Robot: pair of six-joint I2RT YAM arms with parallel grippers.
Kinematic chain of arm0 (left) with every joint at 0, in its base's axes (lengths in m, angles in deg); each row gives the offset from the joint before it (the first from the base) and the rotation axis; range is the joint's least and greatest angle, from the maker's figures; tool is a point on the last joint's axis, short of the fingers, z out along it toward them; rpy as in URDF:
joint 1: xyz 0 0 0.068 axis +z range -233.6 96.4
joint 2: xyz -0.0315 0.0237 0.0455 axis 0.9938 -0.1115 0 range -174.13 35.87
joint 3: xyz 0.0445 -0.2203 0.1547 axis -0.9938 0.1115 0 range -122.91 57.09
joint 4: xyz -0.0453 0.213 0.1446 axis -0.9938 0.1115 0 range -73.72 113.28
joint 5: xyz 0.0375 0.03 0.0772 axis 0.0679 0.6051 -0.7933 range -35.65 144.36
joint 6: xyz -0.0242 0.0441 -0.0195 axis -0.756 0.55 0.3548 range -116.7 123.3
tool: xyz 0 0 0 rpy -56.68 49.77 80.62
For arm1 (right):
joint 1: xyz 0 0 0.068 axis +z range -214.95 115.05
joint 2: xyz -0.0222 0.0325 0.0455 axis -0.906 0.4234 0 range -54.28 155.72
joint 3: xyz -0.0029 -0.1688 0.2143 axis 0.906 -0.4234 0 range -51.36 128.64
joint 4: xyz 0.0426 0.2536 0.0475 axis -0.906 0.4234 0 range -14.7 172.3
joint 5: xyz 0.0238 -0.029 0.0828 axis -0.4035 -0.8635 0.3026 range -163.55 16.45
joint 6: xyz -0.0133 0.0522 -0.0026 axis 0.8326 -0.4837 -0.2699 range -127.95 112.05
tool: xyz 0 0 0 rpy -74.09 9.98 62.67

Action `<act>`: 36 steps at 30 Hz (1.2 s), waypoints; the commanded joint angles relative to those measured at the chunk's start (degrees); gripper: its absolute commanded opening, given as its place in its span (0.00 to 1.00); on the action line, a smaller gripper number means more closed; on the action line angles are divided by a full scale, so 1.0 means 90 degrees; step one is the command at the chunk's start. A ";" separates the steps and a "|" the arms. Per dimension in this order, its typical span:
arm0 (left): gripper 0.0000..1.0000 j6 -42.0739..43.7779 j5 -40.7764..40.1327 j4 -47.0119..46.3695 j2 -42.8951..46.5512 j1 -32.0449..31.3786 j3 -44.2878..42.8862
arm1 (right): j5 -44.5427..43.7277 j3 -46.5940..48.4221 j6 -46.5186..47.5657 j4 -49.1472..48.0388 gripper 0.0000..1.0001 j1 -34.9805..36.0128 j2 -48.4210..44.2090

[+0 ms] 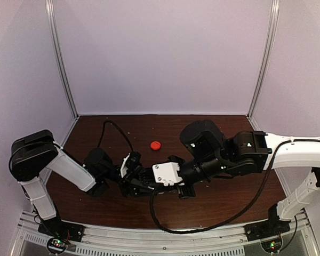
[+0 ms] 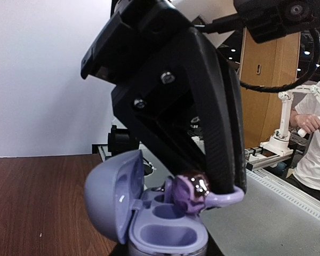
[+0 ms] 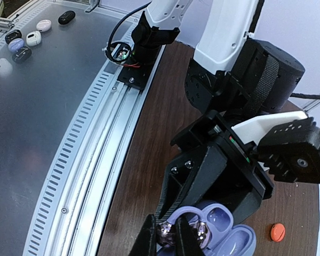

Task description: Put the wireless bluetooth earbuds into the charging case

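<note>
**Lavender earbud pinched over its open case**

Top view: above the dark wooden table [image 1: 224, 208], the left gripper [image 1: 134, 180] and right gripper [image 1: 148, 185] meet tip to tip. What they hold is too small to make out here. A red disc [image 1: 156, 144] lies apart, farther back on the table.

Left wrist view: the charging case [image 2: 168, 234] stands upright at the bottom edge, with its lid [image 2: 109, 194] open to the left and two wells showing. The left gripper's own fingers are hidden. From above, the right gripper's black fingers [image 2: 224, 160] pinch a purple, chrome-tipped earbud [image 2: 191, 193] just over the case's rear rim — its hook [image 2: 226, 198] curls rightward.

Right wrist view: the right fingers press on the earbud between them, and the left gripper's fingers clasp the case's sides. The disc lies on the table beyond.
</note>
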 commanded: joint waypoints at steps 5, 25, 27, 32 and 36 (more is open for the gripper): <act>0.00 0.0032 0.0184 -0.0102 -0.0085 -0.0047 -0.0142 | -0.0060 0.0428 0.0216 0.0257 0.04 -0.0011 0.0018; 0.00 0.0015 0.0310 -0.0112 -0.0095 -0.0148 -0.0145 | -0.0313 0.0305 0.0517 0.0346 0.09 -0.0007 0.0215; 0.00 0.0015 0.0327 -0.0112 -0.0093 -0.0159 -0.0147 | -0.0376 0.0255 0.0544 0.0332 0.10 -0.0011 0.0190; 0.00 -0.0006 0.0330 -0.0112 -0.0085 -0.0165 -0.0160 | -0.0440 0.0187 0.0532 0.0317 0.22 -0.0009 0.0141; 0.00 0.0002 0.0332 -0.0070 -0.0085 -0.0164 -0.0181 | -0.0441 0.0147 0.0539 0.0318 0.27 -0.0010 0.0090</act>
